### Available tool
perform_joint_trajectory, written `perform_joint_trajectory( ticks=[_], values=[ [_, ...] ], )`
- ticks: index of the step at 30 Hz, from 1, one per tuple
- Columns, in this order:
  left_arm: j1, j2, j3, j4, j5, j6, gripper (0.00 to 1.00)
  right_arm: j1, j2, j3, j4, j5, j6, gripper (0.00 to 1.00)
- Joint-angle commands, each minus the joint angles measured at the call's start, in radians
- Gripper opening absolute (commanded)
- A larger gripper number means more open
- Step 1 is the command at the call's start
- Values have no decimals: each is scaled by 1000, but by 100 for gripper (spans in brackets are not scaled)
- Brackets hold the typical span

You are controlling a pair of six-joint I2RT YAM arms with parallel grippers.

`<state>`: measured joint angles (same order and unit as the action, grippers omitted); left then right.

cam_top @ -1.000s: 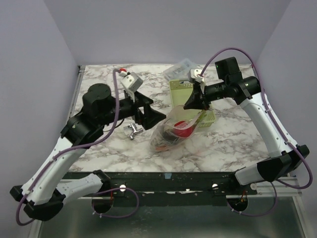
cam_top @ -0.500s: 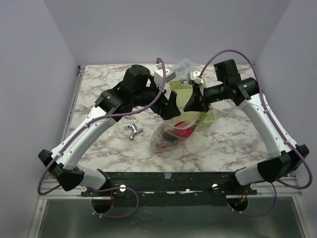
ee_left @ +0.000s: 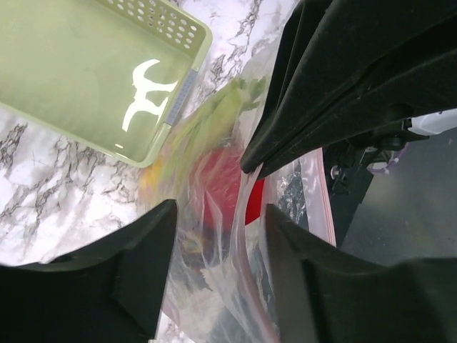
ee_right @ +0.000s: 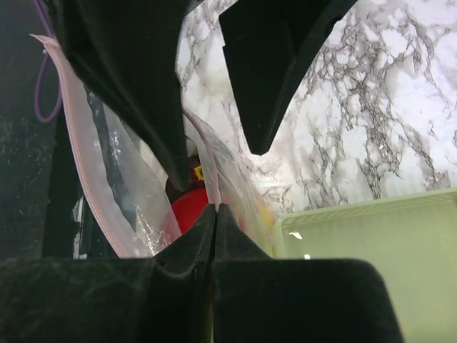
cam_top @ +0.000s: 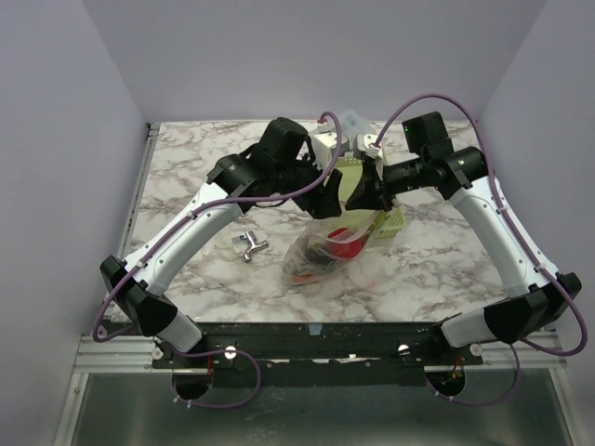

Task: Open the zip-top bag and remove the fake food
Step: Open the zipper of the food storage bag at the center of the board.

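The zip-top bag (cam_top: 325, 243) lies on the desk (cam_top: 186, 158) just in front of the pale green basket (cam_top: 395, 221). Its belly rests on the marble and its mouth is lifted up toward the basket. The fake food (cam_top: 346, 235) is inside, heaped low in the bag. A red round piece (ee_left: 221, 179) shows most clearly through the film, with something pale green (ee_left: 214, 114) beside it on the basket side.

My right jaws are pressed fully together on one lip of the bag's mouth. From my right wrist I see the clear film (ee_right: 121, 179) pinched in the seam between my fingers, the red piece (ee_right: 189, 207) just beyond them, and the pinkish zip strip (ee_right: 71, 121) hanging loose, away from the basket (ee_right: 357, 236).

My left jaws stand moderately wide, facing my right jaws across the mouth. The crinkled film (ee_left: 228, 214) runs between my two fingers, but I cannot tell whether either finger touches it. They hold nothing. The basket's corner (ee_left: 86, 71) lies beyond them.

Left of the bag, apart from it, a small metal piece (cam_top: 249, 245) sits on the desk. Behind the basket, a clear rigid box (cam_top: 350, 119) shows past my wrists.
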<state>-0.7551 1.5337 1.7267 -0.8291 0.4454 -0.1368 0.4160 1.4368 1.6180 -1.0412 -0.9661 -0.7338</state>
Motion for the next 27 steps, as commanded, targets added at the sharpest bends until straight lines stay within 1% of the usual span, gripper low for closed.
perform_joint_trajectory(
  ticks=[1,3,8,11,12,13,18,19,24,26,27],
  values=[
    [-7,20,53,-32,35,22,43,8,-25,-19,1,-20,8,0],
    [-7,28,59,-36,49,23,30,8,-29,-23,1,-19,8,0],
    [-7,39,66,-43,94,27,7,7,-35,-29,0,-24,7,0],
    [-7,51,76,-60,108,35,6,7,-36,-29,-1,-30,7,0],
    [-7,54,79,-66,111,37,2,7,-36,-29,-2,-31,8,0],
    [-8,56,80,-69,113,40,0,7,-36,-29,-3,-33,8,0],
    [-7,50,74,-68,131,44,0,7,-44,-29,-2,-41,14,1],
    [-7,42,68,-59,132,42,0,6,-47,-27,-1,-46,17,3],
    [-6,-15,5,6,101,0,0,6,-75,3,-20,-54,26,28],
    [-6,-38,-20,28,92,-22,0,7,-88,18,-48,-63,5,37],
    [-6,-52,-31,41,90,-33,0,6,-95,26,-70,-74,-12,40]
  ],
)
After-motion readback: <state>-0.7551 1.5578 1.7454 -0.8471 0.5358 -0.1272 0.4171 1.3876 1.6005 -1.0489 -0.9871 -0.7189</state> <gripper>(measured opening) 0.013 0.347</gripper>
